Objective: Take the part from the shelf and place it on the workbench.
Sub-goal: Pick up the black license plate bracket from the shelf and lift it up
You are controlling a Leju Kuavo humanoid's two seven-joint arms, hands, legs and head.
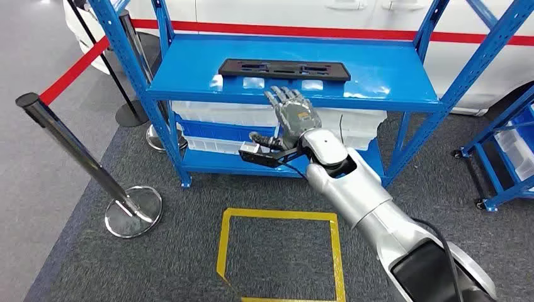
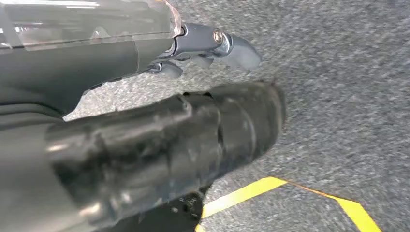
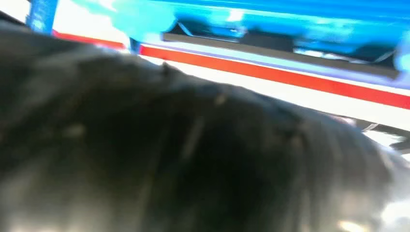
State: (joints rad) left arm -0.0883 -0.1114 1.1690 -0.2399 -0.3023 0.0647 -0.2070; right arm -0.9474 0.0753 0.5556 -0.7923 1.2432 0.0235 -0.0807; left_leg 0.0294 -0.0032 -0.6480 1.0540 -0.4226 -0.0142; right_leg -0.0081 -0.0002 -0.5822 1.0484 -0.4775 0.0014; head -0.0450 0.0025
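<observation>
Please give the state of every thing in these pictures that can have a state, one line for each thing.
black part: lying flat on the top shelf, not held.
blue shelf: standing, carries the part on top; pale bins on its lower level.
right robot hand: raised before the shelf edge, fingers spread, holds nothing.
left robot hand: hanging over the grey carpet, grip unclear.
stanchion post: upright on its round base.

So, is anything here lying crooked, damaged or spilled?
Nothing stands out. The black part lies flat on the top level of the blue shelf, roughly along its length, with no visible damage. The right hand is raised in front of the shelf edge with fingers apart and does not touch the part.
</observation>
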